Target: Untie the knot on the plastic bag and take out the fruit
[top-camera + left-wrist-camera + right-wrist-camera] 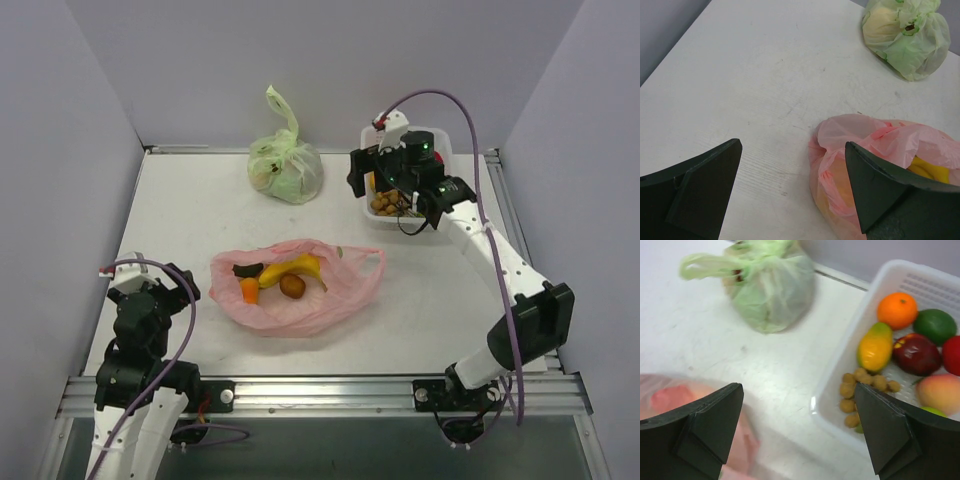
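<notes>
The pink plastic bag [300, 305] lies flat and open mid-table, one handle loop [366, 262] spread to its right; no knot shows. On it lie a yellow banana [293, 269], an orange piece [249, 290], a brown round fruit [292, 286] and a dark piece [247, 269]. My left gripper [178, 283] is open and empty, left of the bag; in the left wrist view [792, 165] the bag [875, 137] lies by the right finger. My right gripper [385, 192] is open and empty over the basket's left rim, also seen in the right wrist view [797, 405].
A tied pale green bag [285, 168] stands at the back centre, also in the right wrist view [771, 290]. A white basket [840, 360] at the back right holds an orange [897, 310], a green fruit [935, 326], a mango [875, 346], a red apple [917, 355] and small brown balls [860, 387].
</notes>
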